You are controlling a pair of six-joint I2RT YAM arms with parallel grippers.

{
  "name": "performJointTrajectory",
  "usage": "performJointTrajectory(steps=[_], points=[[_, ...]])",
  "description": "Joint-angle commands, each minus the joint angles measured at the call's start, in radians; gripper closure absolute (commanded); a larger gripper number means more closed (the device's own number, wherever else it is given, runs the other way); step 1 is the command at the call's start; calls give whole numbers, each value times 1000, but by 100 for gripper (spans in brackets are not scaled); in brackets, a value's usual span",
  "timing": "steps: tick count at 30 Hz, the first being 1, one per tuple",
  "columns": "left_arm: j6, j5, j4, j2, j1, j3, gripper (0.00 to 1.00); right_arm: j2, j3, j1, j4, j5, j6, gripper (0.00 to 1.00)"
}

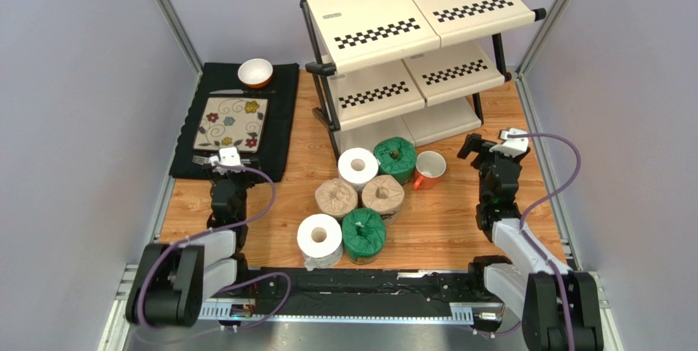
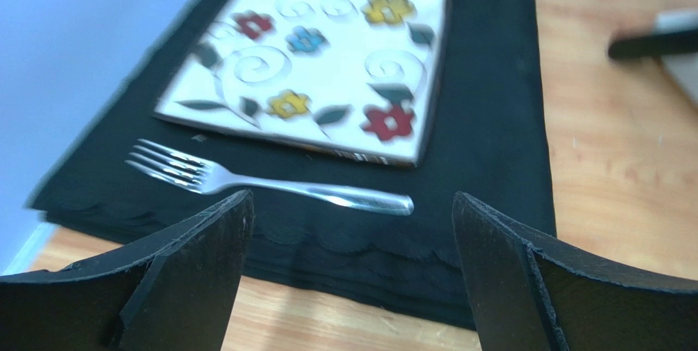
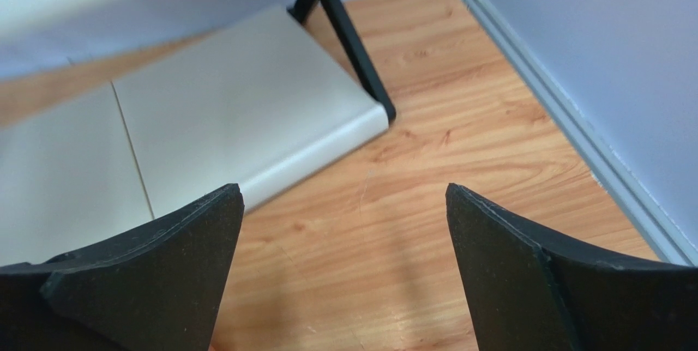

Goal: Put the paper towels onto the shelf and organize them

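Note:
Six paper towel rolls stand clustered mid-table in the top view: green (image 1: 395, 157), white (image 1: 358, 167), two brown kraft (image 1: 336, 197) (image 1: 382, 195), white (image 1: 319, 238), green (image 1: 364, 234). The three-tier shelf (image 1: 418, 8) stands behind them, black frame, cream checkered panels; its bottom panel (image 3: 237, 122) shows in the right wrist view. My left gripper (image 1: 215, 157) (image 2: 351, 204) is open and empty at the placemat's near edge. My right gripper (image 1: 475, 146) (image 3: 344, 196) is open and empty over bare wood right of the shelf's bottom tier.
An orange mug (image 1: 428, 169) stands right of the rolls. A black placemat (image 1: 283, 114) at the left carries a floral plate (image 1: 232, 123), a fork (image 2: 270, 183) and an orange bowl (image 1: 256, 73). Grey walls and rails enclose the table.

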Motion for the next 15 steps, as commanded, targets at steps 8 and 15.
performJointTrajectory(steps=[8, 15], points=[[-328, -130, -701, -355, 4, 121, 1, -122, 391, 2, -563, 51, 279, 1], [-478, 13, -895, -312, 15, 276, 1, -13, 578, 2, -850, 14, 341, 0]])
